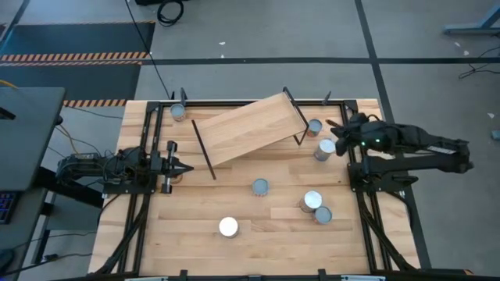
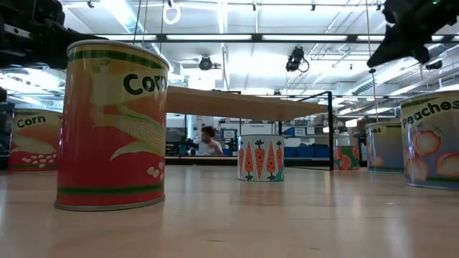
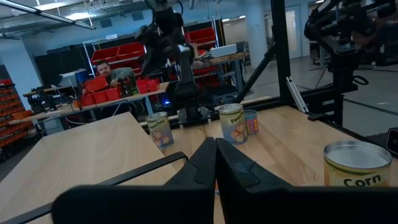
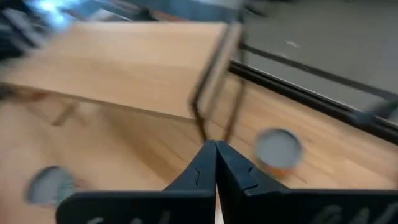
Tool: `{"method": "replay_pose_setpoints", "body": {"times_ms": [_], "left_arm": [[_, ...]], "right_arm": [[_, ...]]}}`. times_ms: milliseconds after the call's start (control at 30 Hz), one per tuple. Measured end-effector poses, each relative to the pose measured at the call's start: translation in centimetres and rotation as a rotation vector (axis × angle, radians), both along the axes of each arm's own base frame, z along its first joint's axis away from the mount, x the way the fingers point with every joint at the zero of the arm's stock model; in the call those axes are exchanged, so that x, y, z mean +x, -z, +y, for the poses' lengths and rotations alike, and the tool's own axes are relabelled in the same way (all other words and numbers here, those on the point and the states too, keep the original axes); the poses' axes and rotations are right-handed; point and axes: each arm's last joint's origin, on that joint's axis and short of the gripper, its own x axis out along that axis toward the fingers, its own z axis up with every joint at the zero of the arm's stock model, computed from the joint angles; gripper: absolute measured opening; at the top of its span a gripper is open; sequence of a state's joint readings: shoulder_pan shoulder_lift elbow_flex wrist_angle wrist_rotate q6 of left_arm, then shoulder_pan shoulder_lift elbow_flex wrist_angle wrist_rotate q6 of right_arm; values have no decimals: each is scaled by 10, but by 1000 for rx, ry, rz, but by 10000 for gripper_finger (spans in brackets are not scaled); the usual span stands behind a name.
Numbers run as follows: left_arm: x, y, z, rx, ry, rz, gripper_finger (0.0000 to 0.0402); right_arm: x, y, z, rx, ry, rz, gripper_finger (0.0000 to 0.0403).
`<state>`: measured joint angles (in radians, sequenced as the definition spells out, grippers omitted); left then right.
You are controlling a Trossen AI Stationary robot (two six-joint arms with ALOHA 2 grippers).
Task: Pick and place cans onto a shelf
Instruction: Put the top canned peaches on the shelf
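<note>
Wood-topped shelf (image 1: pixel 250 129) stands empty, its long axis skewed diagonally across the table's far half. All cans, it seems, sit on the tabletop (image 1: pixel 273 234), so nothing is placed yet: one (image 1: pixel 178 112) by the far left corner, two (image 1: pixel 314 126) near the shelf's right legs, five (image 1: pixel 228 226) nearer. Left gripper (image 1: pixel 187 168) and right gripper (image 1: pixel 337 134) are both pinched closed, holding nothing.

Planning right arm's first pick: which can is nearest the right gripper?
The can just beside the right gripper, below the one by the shelf leg; others sit farther.
</note>
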<state>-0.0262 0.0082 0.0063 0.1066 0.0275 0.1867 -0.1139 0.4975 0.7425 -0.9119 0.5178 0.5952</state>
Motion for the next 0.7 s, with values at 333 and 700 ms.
{"method": "replay_pose_setpoints", "body": {"times_ms": [333, 700], "left_arm": [[0, 0, 0, 0, 0, 0, 11], [0, 0, 0, 0, 0, 0, 11]], "right_arm": [[46, 2, -19, 128, -95, 463, 140], [58, 16, -49, 230, -424, 831, 379]]}}
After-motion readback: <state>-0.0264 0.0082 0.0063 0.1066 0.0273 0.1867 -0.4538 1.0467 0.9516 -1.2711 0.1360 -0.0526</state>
